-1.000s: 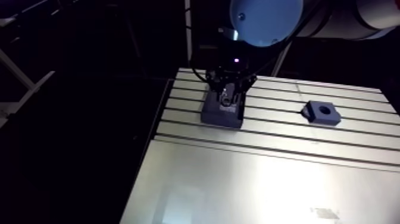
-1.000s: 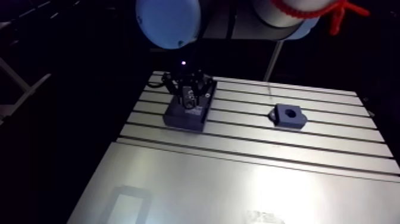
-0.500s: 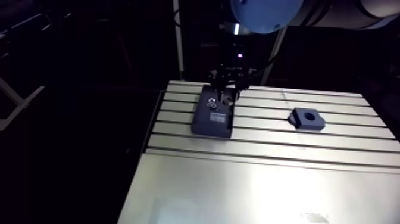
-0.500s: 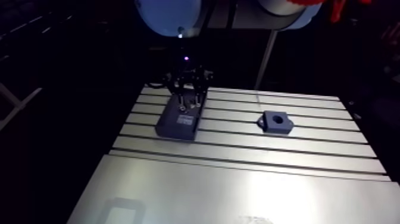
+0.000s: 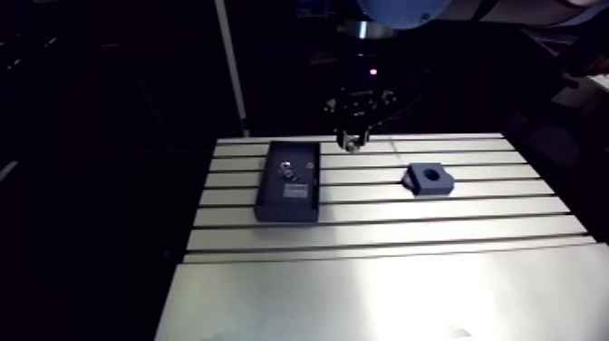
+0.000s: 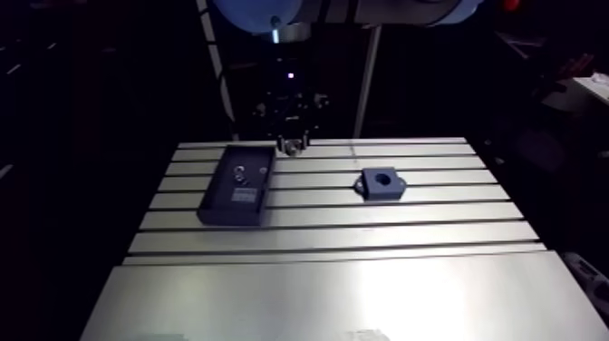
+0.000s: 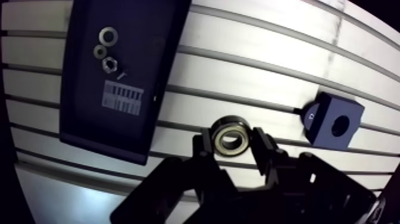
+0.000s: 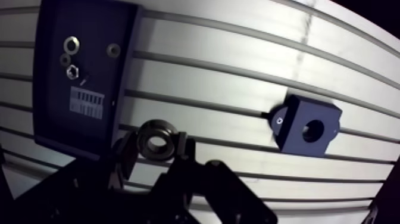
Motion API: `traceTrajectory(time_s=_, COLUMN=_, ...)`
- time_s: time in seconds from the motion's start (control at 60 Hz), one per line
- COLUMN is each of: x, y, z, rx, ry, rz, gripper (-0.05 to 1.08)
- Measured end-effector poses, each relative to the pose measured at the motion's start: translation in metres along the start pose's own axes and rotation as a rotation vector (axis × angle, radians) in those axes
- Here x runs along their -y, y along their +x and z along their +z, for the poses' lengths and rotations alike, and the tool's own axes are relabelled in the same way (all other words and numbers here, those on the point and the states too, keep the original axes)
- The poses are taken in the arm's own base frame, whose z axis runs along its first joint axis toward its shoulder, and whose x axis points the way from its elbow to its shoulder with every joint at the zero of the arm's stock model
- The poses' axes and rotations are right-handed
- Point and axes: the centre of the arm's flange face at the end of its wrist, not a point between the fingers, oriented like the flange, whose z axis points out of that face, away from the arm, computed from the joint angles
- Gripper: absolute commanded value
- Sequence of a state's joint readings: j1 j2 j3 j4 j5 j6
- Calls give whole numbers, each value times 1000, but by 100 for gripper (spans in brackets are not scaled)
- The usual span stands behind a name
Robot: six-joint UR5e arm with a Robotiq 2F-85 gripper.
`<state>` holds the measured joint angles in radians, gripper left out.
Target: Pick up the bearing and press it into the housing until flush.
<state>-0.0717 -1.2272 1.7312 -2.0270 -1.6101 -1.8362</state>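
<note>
Bearing [image 7: 230, 139] sits clamped between the 2 jaws, well apart from housing [image 7: 324, 118].

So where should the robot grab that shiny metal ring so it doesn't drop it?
By its outer rim, on two opposite sides, coming down from above, just as the jaws pinch the shiny round metal bearing now. It is held flat, so that probably keeps its face and hole free to press into the dark blue block housing.
</note>
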Motion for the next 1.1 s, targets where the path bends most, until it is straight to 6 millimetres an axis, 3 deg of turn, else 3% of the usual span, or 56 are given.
traceTrajectory(time_s=1.1, x=-107, y=-5, z=24, rx=24, ry=5, rz=125, gripper=67)
